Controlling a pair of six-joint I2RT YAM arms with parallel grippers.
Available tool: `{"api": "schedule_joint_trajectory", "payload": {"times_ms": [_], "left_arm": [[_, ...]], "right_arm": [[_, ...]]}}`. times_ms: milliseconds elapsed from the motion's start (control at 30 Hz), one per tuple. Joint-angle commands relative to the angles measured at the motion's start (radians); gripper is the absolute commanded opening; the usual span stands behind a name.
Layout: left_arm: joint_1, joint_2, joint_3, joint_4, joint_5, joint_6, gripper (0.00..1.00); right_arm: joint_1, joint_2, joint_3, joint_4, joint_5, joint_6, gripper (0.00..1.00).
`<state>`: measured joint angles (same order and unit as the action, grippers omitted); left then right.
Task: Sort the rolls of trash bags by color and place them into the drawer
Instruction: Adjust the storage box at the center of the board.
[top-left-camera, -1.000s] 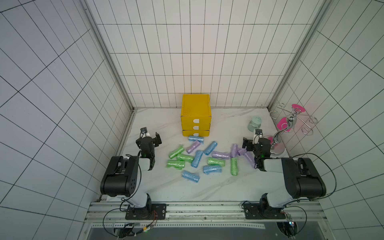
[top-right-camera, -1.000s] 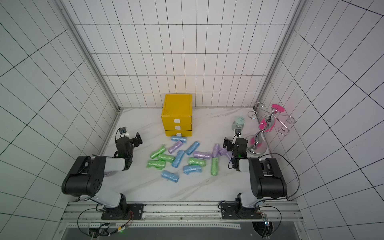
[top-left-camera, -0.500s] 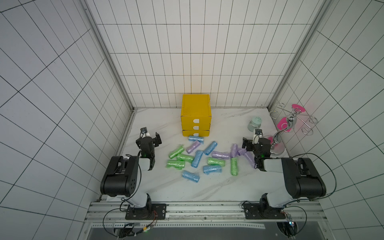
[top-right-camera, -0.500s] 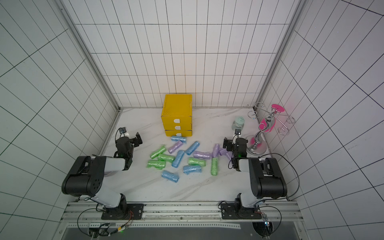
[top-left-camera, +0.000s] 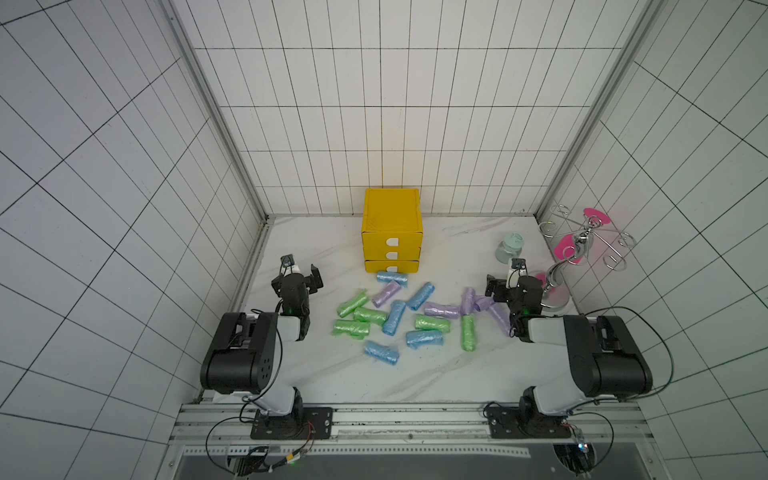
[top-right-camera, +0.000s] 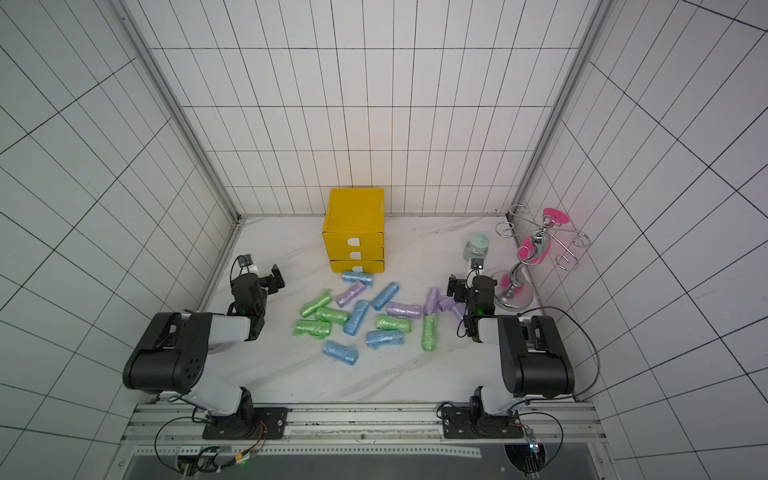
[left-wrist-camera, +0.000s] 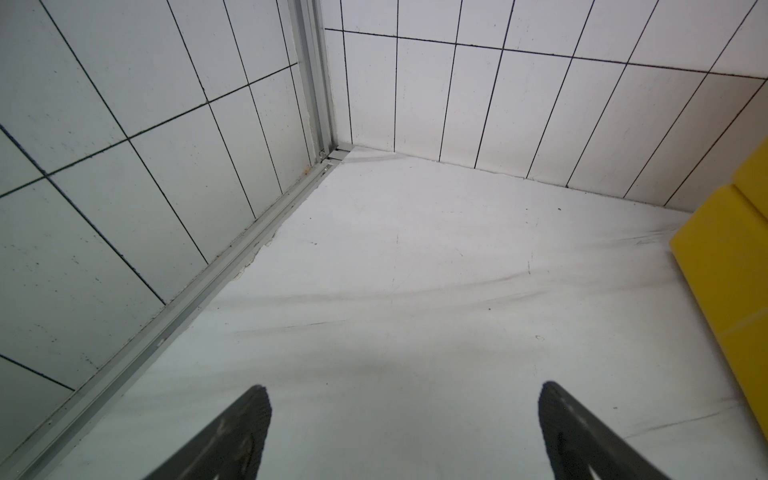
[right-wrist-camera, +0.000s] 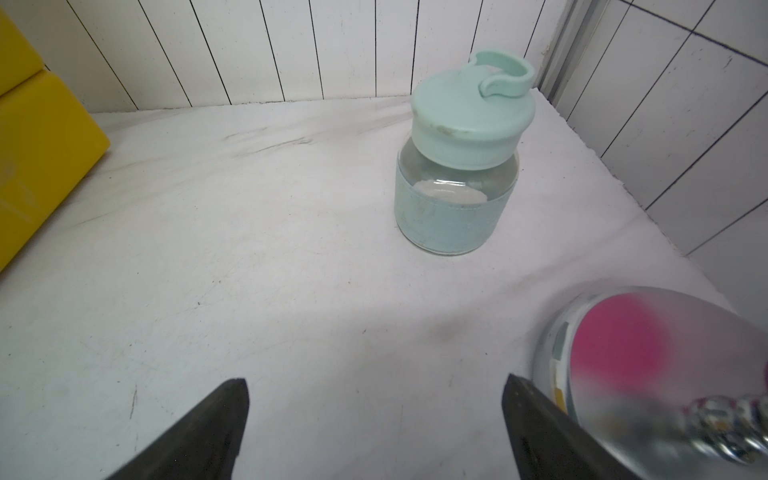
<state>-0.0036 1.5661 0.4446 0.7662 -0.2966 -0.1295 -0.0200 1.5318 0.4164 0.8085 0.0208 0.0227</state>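
Pastel green, blue and lilac rolls of trash bags lie scattered on the marble tabletop in both top views, just before the yellow drawer, between the two arms. Left wrist view: left gripper spread wide, empty, over bare marble. Right wrist view: right gripper equally wide, empty, near a mint-lidded jar.

tabletop: you have a white, marble-veined surface, tiled walls on three sides.
drawer unit: yellow, three fronts, standing at your 12 o'clock near the back wall.
rolls of trash bags: green, blue and lilac, lying scattered from the centre toward 3 o'clock.
jar: pale green, upright at 2 o'clock.
stand: chrome, round base at 3 o'clock.
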Motion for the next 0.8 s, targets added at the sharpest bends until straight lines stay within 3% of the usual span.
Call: {"api": "schedule_joint_trajectory", "payload": {"times_ms": [0, 100, 167, 233, 300, 367, 433, 500, 567, 667, 767], "left_arm": [[-0.004, -0.085, 0.060, -0.141, -0.129, -0.056, 0.97], [0.001, -0.129, 0.264, -0.604, -0.182, -0.194, 0.99], [-0.011, -0.133, 0.340, -0.728, -0.175, -0.250, 0.99], [-0.029, -0.156, 0.381, -0.790, -0.151, -0.291, 0.99], [-0.031, -0.189, 0.405, -0.834, -0.065, -0.367, 0.92], [-0.016, -0.218, 0.413, -0.841, 0.102, -0.438, 0.74], [-0.008, -0.232, 0.426, -0.857, 0.316, -0.496, 0.62], [-0.009, -0.227, 0.440, -0.869, 0.530, -0.557, 0.54], [-0.022, -0.218, 0.449, -0.876, 0.671, -0.596, 0.46], [-0.068, -0.235, 0.438, -0.910, 0.734, -0.617, 0.43], [-0.112, -0.293, 0.405, -0.938, 0.713, -0.594, 0.43]], "right_arm": [[0.002, -0.122, 0.009, -0.088, 0.075, 0.029, 0.99], [0.002, -0.269, 0.075, -0.366, 0.124, 0.150, 0.99], [0.004, -0.352, 0.060, -0.385, 0.045, 0.206, 0.99], [-0.001, -0.431, 0.046, -0.428, 0.019, 0.402, 0.99], [0.004, -0.482, 0.065, -0.487, -0.133, 0.453, 0.99], [0.019, -0.482, 0.127, -0.596, -0.268, 0.491, 0.90], [0.039, -0.453, 0.183, -0.655, -0.395, 0.524, 0.71], [0.093, -0.410, 0.229, -0.686, -0.454, 0.558, 0.49], [0.173, -0.356, 0.289, -0.729, -0.444, 0.560, 0.35], [0.306, -0.237, 0.406, -0.795, -0.416, 0.542, 0.32], [0.366, -0.112, 0.511, -0.812, -0.359, 0.565, 0.32]]}}
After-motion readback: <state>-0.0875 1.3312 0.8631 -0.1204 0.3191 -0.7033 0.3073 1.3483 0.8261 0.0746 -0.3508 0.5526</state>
